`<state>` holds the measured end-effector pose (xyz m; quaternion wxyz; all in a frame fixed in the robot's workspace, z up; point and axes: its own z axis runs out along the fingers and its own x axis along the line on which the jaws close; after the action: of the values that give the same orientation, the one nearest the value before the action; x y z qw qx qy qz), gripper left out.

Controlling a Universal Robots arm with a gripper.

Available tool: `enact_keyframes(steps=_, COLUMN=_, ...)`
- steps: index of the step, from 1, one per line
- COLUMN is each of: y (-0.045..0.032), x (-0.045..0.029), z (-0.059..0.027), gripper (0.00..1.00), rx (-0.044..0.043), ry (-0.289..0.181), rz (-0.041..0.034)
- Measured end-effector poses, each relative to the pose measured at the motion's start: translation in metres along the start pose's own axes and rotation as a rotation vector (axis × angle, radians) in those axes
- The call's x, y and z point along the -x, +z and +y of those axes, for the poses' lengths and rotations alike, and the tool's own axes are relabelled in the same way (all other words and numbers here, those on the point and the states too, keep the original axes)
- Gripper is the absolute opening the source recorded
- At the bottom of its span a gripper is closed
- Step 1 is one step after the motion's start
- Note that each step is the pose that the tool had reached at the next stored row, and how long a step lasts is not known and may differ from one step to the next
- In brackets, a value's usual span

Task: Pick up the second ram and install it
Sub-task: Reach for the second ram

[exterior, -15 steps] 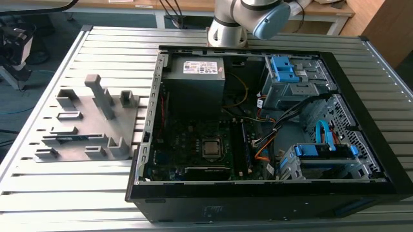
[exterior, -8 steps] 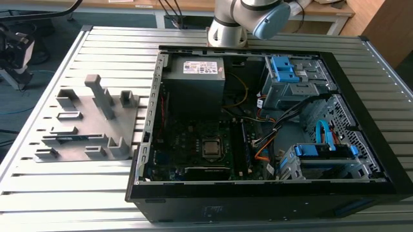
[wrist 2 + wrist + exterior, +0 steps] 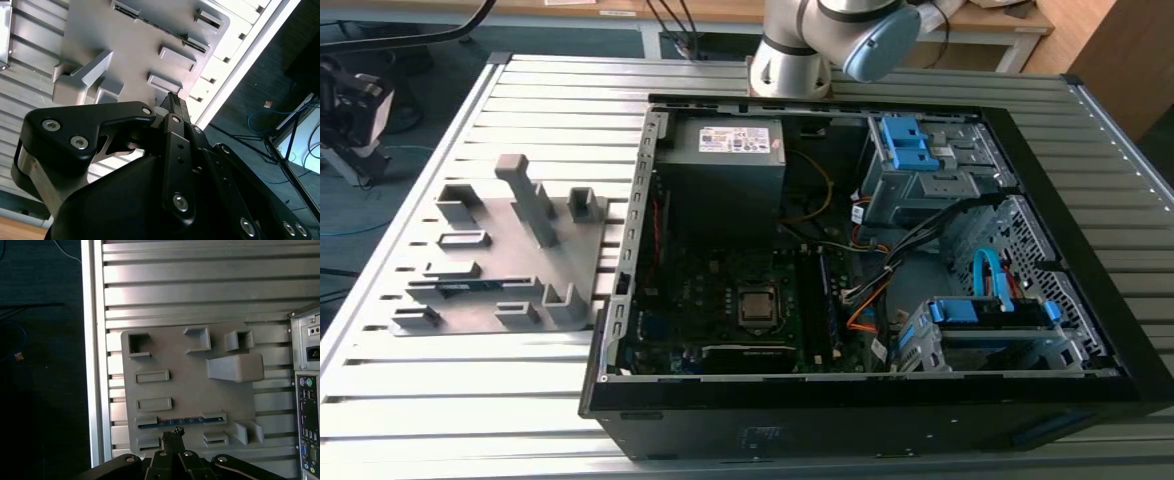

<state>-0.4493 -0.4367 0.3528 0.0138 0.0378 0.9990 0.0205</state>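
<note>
The gripper [image 3: 172, 432], jaws pressed together and empty, hangs over the memory stick [image 3: 181, 422]. The stick stands on edge in a slot along the grey plate's [image 3: 190, 390] edge, lengthwise to it.

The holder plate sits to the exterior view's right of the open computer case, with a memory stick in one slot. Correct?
No. In the exterior view the holder plate sits to the exterior view's left of the open computer case, not its right. A memory stick does lie in one slot in the first wrist view.
</note>
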Motion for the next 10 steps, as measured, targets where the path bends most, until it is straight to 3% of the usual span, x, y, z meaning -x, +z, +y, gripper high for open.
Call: enact_keyframes(steps=10, y=0.0061, x=-0.0004, z=-0.0023, gripper=0.1, rx=-0.0001, ry=0.0, rz=0.0001)
